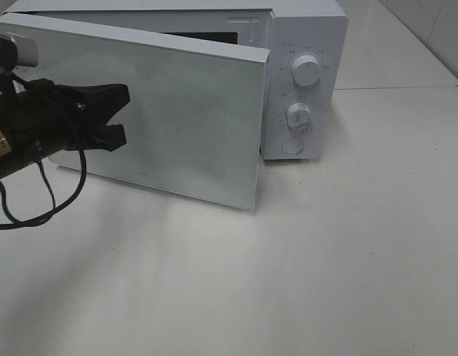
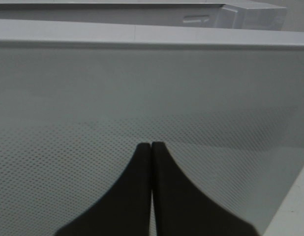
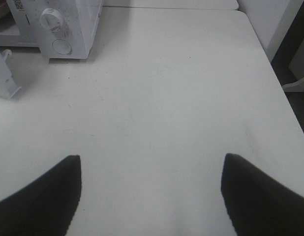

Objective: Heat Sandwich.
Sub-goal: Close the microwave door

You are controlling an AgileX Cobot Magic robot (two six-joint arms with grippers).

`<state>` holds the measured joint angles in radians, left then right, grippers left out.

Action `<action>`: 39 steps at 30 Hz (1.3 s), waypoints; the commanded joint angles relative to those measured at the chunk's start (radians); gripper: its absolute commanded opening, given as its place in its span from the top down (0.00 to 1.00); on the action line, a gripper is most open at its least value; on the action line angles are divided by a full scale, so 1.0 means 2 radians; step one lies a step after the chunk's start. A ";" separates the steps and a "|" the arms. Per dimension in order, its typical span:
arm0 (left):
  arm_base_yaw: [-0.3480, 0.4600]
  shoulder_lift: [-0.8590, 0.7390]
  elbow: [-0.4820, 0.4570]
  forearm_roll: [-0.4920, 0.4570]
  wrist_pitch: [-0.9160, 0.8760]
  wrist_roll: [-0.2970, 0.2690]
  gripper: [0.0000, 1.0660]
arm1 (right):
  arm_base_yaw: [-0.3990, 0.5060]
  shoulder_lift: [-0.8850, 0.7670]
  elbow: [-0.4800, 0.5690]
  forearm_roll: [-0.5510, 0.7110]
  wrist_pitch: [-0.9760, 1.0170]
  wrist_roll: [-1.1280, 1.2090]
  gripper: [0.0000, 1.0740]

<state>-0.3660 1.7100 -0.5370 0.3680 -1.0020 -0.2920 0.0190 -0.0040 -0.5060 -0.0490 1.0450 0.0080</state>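
The sandwich is out of view in every frame. A white microwave (image 1: 307, 74) stands at the back of the table, its door (image 1: 177, 119) swung partly open toward the front. My left gripper (image 1: 124, 115) is shut and empty, with its tips close against the outside of the door glass (image 2: 142, 88). The left wrist view shows the two fingers (image 2: 142, 196) pressed together. My right gripper (image 3: 152, 160) is open and empty above bare table, to the right of the microwave (image 3: 68, 24). It does not show in the exterior high view.
The microwave has two dials (image 1: 306, 72) and a round button (image 1: 291, 144) on its right panel. The open door's free corner (image 3: 4, 78) juts over the white table (image 1: 347, 245). The table's right edge (image 3: 275, 73) drops off beside a white wall.
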 commanded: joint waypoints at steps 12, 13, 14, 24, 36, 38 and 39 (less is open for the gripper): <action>-0.069 0.065 -0.084 -0.035 0.007 0.000 1.00 | -0.002 -0.013 0.000 0.002 -0.004 0.001 0.30; -0.073 0.069 -0.091 -0.037 0.008 0.000 1.00 | -0.002 -0.013 0.000 0.002 -0.004 0.001 0.30; -0.079 0.077 -0.103 -0.044 0.014 0.000 1.00 | -0.002 -0.013 0.000 0.002 -0.004 0.001 0.30; -0.109 0.110 -0.181 -0.088 0.061 0.001 1.00 | -0.002 -0.013 0.000 0.002 -0.004 0.001 0.30; -0.116 0.146 -0.235 -0.106 0.074 0.001 1.00 | -0.002 -0.013 0.000 0.002 -0.004 0.001 0.30; -0.116 0.153 -0.242 -0.118 0.073 0.001 1.00 | -0.002 -0.013 0.000 0.002 -0.004 0.001 0.30; -0.116 0.155 -0.246 -0.122 0.073 0.001 1.00 | -0.002 -0.013 0.000 0.002 -0.004 0.001 0.30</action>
<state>-0.6000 2.0150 -1.0050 0.1780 -0.8590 -0.2920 0.0190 -0.0040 -0.5060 -0.0490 1.0450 0.0080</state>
